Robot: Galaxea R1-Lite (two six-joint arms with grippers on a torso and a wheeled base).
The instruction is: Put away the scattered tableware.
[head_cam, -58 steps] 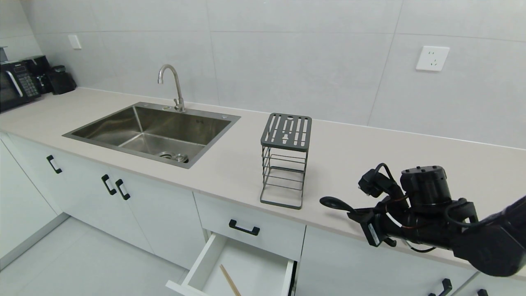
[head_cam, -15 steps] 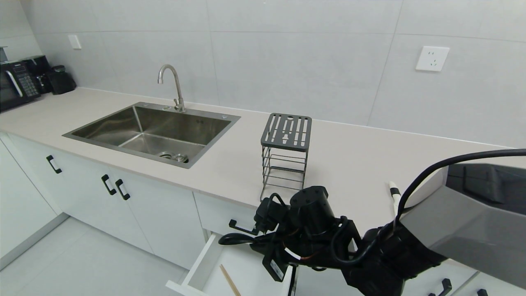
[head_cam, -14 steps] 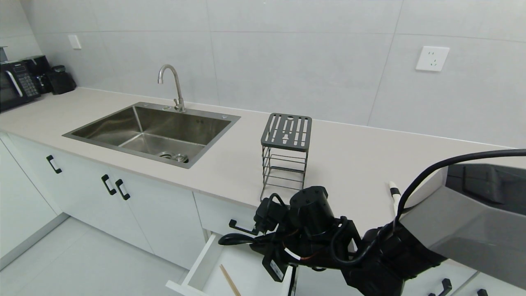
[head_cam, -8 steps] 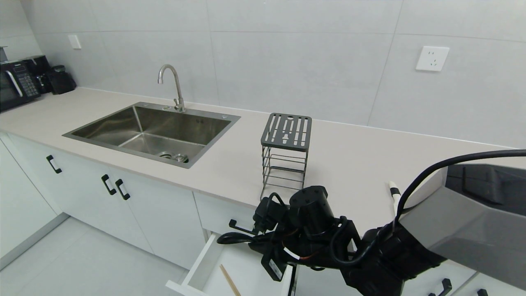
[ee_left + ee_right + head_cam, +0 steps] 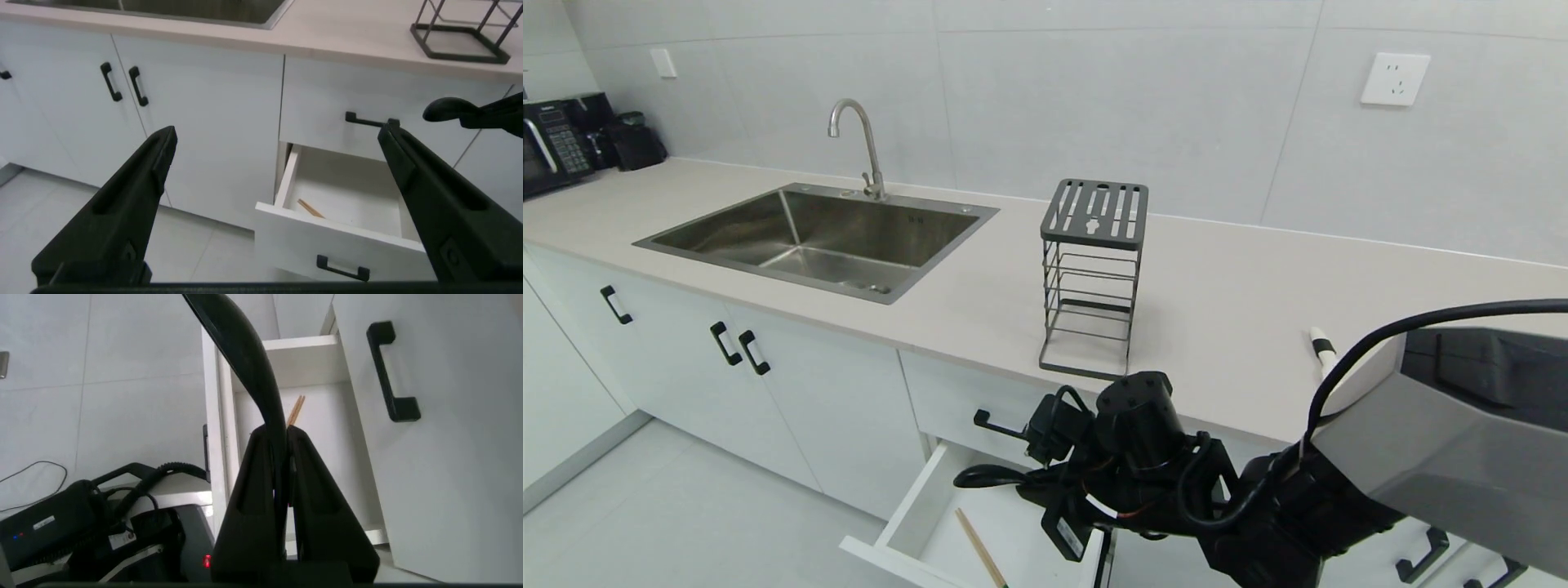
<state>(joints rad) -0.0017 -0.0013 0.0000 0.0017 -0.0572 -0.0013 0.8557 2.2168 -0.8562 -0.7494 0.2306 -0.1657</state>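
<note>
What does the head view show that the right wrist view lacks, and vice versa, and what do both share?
Head view, not the right wrist: sink, faucet, wire rack and a white utensil on the counter. Right wrist view, not the head: a cable on the floor. Both: the open drawer with a wooden chopstick inside, and the black spoon clamped in the right gripper.

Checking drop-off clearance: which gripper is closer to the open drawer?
Right. The right gripper, shut on the black spoon, hangs over the open drawer. The left gripper is open and set back from the drawer front.
</note>
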